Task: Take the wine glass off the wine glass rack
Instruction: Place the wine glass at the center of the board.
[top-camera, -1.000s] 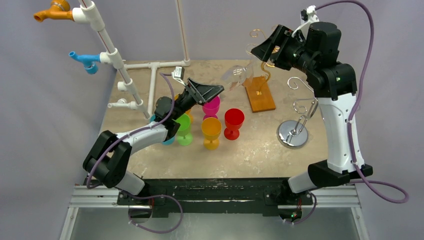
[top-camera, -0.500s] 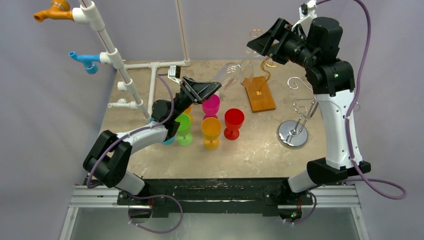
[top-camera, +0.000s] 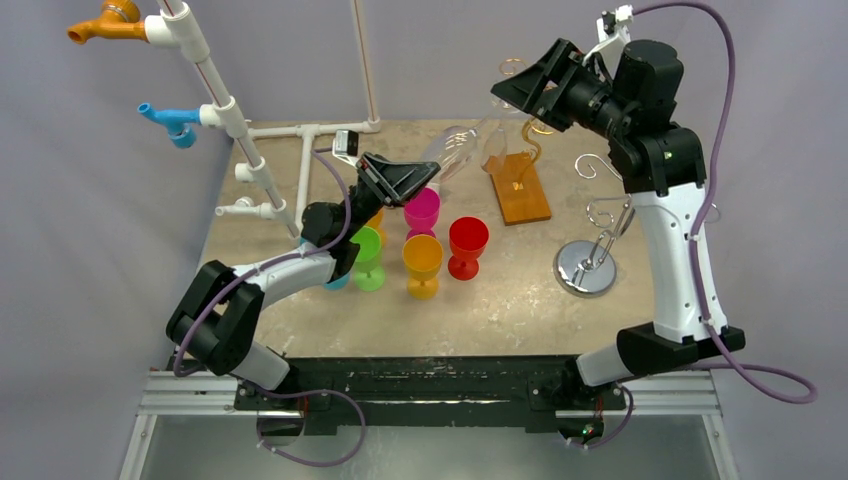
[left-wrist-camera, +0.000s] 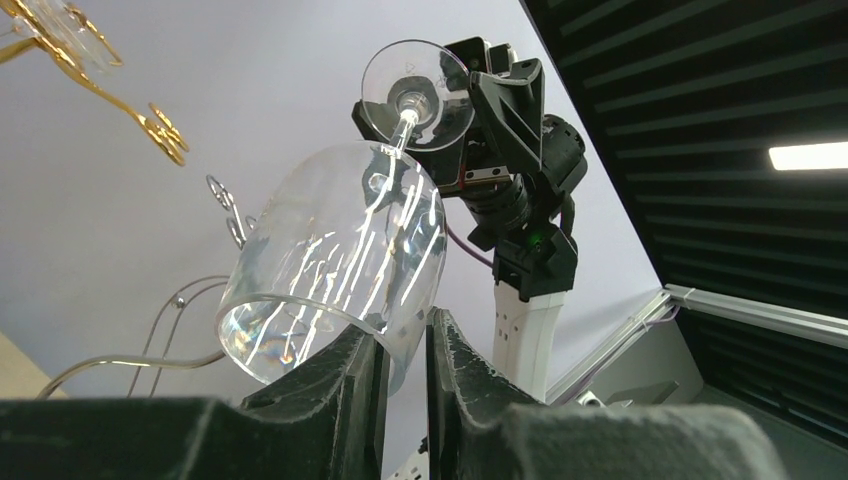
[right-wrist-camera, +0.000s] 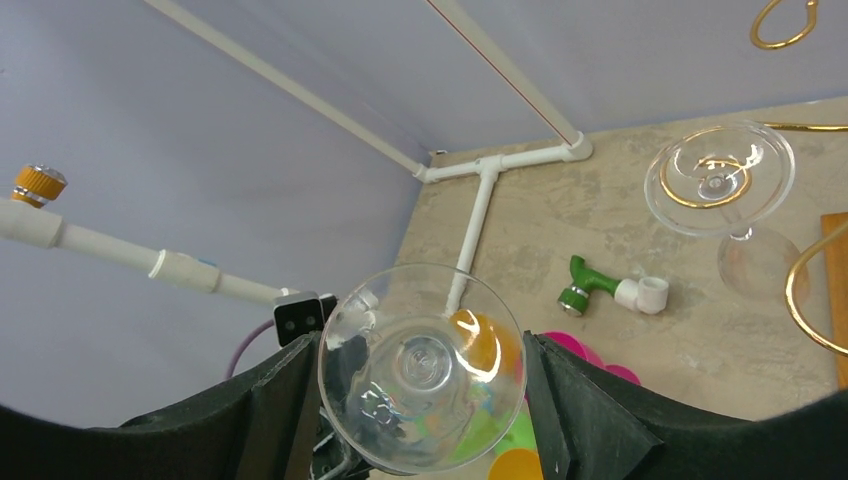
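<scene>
Where the arms meet: above the far middle of the table (top-camera: 500, 310), one arm at each end of the glass (top-camera: 455, 152).
Right gripper (right-wrist-camera: 418, 350): raised high over the far edge, fingers clamped on opposite sides of the glass's round foot, which fills the gap between them in the wrist view.
Left gripper (left-wrist-camera: 403, 335): lower and nearer the table's middle, pointing up, its two fingers pinched almost together on the bowl's rim, one pad inside the wall and one outside.
Glass: clear, in the air and tilted, foot up toward the right gripper, bowl mouth down toward the left gripper; it is apart from the rack (top-camera: 520, 188), on the side toward the table's left edge.
Rack: gold wire hooks rising from a brown wooden base that lies near the far edge, right of centre.
Second glass (right-wrist-camera: 718, 180): clear, foot upward, close against the rack's gold wire; whether it hangs from a hook is hard to tell from this angle.
Cups (top-camera: 468, 240): magenta, orange, red and green plastic goblets standing upright in a cluster at the table's middle, just below the left gripper.
Stand (top-camera: 585, 268): chrome wire with a round shiny base, toward the right edge, well apart from the glass.
Pipes (top-camera: 300, 130): white tubing at the far left corner, with orange and blue fittings on the upright.
</scene>
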